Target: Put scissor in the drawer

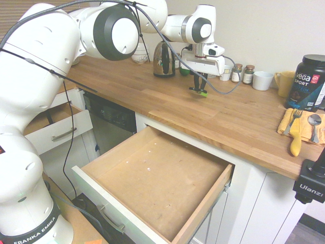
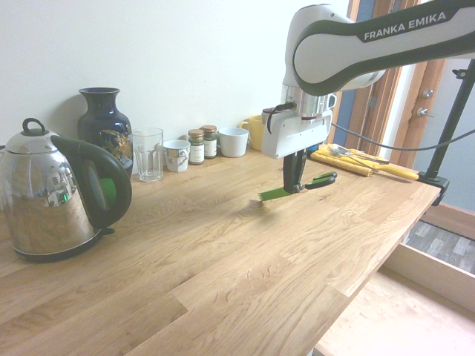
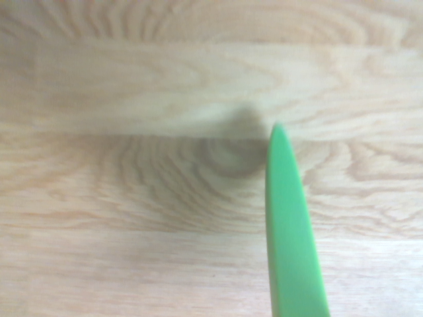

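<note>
The scissor (image 2: 297, 187) is pinched in the closed, downward-pointing gripper (image 2: 294, 185) above the countertop (image 2: 223, 252), long axis near level, blade cover toward 8 o'clock in the second exterior view.

Wooden counter (image 2: 223, 282) is carrying everything listed. Steel kettle (image 2: 56, 196) with black handle is standing near one end, a dark blue vase (image 2: 104, 122) behind it against the wall. Along the back edge: clear glass (image 2: 148, 153), small patterned cup (image 2: 177, 156), two spice jars (image 2: 202, 144), white cup (image 2: 233, 141). Black Vega tub (image 1: 307, 81) is sitting at the far end; beside it a yellow cloth (image 1: 299, 127) is holding a fork (image 1: 293, 122) and spoon (image 1: 314, 122).
</note>
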Robot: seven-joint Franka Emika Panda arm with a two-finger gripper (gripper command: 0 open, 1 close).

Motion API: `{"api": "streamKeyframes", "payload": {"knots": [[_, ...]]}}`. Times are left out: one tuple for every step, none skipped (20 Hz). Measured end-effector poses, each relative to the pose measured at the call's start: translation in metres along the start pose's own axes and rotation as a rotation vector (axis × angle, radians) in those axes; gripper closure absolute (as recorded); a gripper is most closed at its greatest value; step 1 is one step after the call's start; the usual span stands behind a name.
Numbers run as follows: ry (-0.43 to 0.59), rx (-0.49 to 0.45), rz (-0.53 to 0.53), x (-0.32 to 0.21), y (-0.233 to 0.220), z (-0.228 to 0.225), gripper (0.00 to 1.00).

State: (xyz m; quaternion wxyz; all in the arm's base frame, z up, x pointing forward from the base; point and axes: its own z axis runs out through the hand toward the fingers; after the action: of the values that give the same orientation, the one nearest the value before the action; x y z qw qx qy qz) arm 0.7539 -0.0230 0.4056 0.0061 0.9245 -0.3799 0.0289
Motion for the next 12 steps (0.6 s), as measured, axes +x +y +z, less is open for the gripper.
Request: {"api": "streamKeyframes", "payload": {"knots": [[0.005, 0.005, 0.0, 0.0, 0.0, -0.005, 1.0], [0.01, 0.01, 0.0, 0.0, 0.001, -0.011, 1.0], [0.014, 0.014, 0.001, 0.0, 0.002, -0.016, 1.0], [0.017, 0.018, 0.003, 0.0, 0.003, -0.02, 1.0], [0.02, 0.02, 0.005, 0.001, 0.005, -0.024, 1.0], [0.021, 0.021, 0.007, 0.001, 0.006, -0.026, 1.0], [0.021, 0.022, 0.009, 0.001, 0.008, -0.029, 1.0], [0.022, 0.023, 0.011, 0.001, 0.01, -0.031, 1.0], [0.022, 0.024, 0.013, 0.001, 0.013, -0.034, 1.0], [0.021, 0.023, 0.014, -0.001, 0.015, -0.037, 1.0], [0.019, 0.022, 0.015, -0.004, 0.018, -0.041, 1.0], [0.017, 0.022, 0.015, -0.007, 0.022, -0.045, 1.0]]}}
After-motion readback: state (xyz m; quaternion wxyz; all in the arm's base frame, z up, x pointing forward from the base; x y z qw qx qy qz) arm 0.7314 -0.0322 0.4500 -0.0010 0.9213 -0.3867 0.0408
